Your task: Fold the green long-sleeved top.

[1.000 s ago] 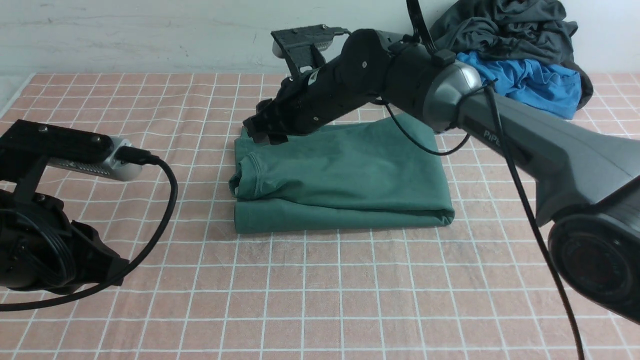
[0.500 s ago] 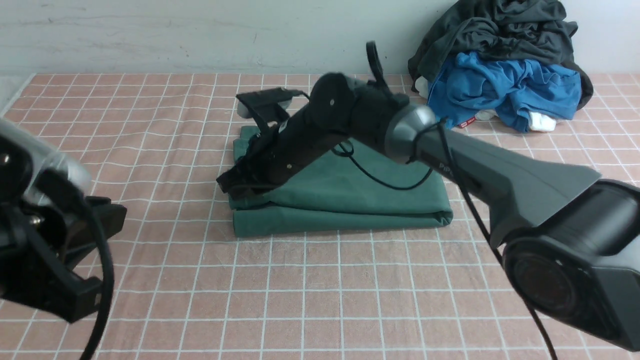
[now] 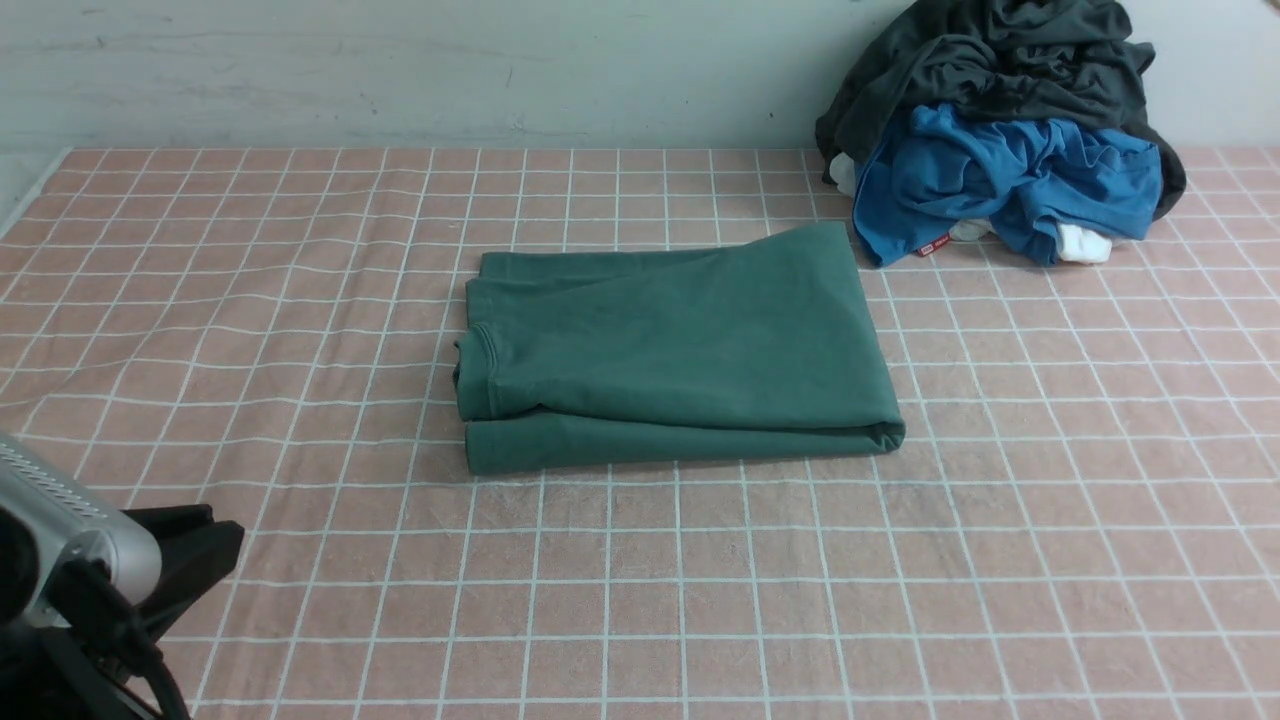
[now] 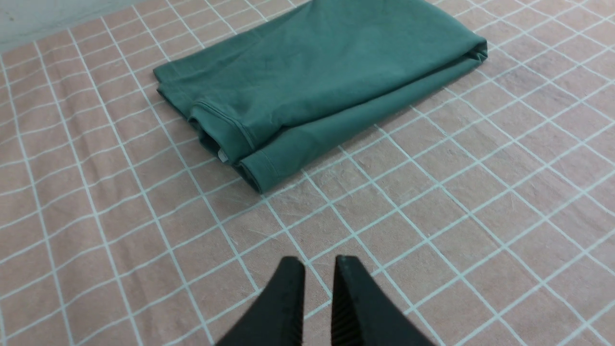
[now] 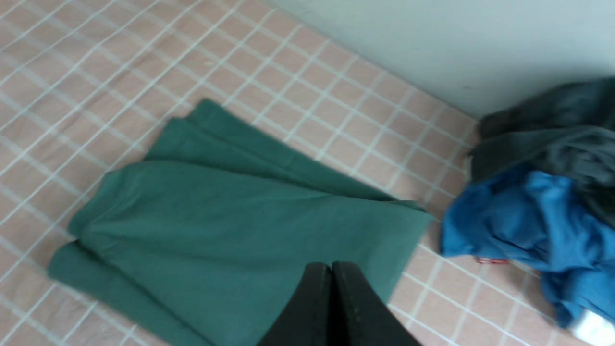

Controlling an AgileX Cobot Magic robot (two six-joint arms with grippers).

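Observation:
The green long-sleeved top [image 3: 670,350] lies folded into a flat rectangle in the middle of the pink checked cloth, with its collar edge at the left. It also shows in the left wrist view [image 4: 312,81] and the right wrist view [image 5: 230,216]. My left gripper [image 4: 318,262] hovers over bare cloth short of the top's near left corner, its jaws a narrow gap apart and empty. My right gripper [image 5: 331,266] is shut and empty, raised off to the near right of the top. The right arm is out of the front view. The chest logo is hidden.
A pile of clothes sits at the back right against the wall: a dark charcoal-grey garment [image 3: 1000,60] over a bright blue one [image 3: 1010,180]. My left arm's wrist camera [image 3: 60,530] shows at the front left corner. The pale wall [image 3: 400,70] bounds the far edge.
My right arm has drawn back off the top's left edge and left the front view. The left arm has risen a little at the front left. The top lies flat and released.

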